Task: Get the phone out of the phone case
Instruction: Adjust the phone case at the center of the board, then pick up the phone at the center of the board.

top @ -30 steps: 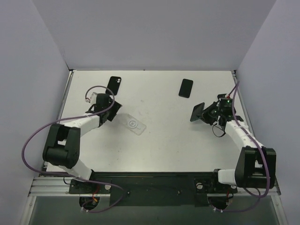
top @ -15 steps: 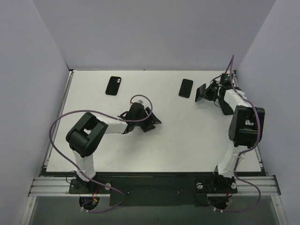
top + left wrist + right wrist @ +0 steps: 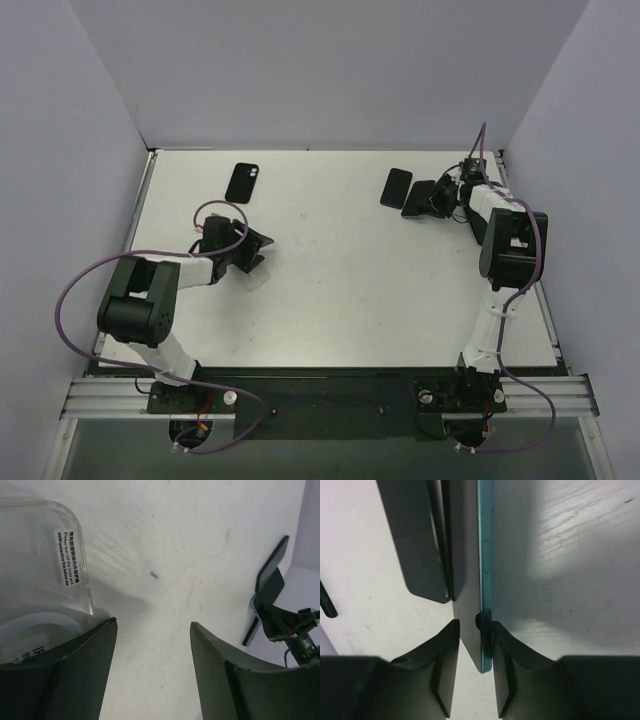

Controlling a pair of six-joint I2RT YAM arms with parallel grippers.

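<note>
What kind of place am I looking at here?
Most likely a robot test booth: a white table boxed in by plain panels, two arms bolted to a rail at its near edge, and phones plus a clear phone case laid out as props.

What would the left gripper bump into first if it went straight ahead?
Probably the bare table; the clear case lies beside the left gripper, whose jaws stand open. Depth is hard to judge.

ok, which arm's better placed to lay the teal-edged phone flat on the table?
Right. The thin teal-edged phone stands between the right gripper's fingers, beside a flat black phone. The left gripper hangs open by the clear plastic case.
</note>
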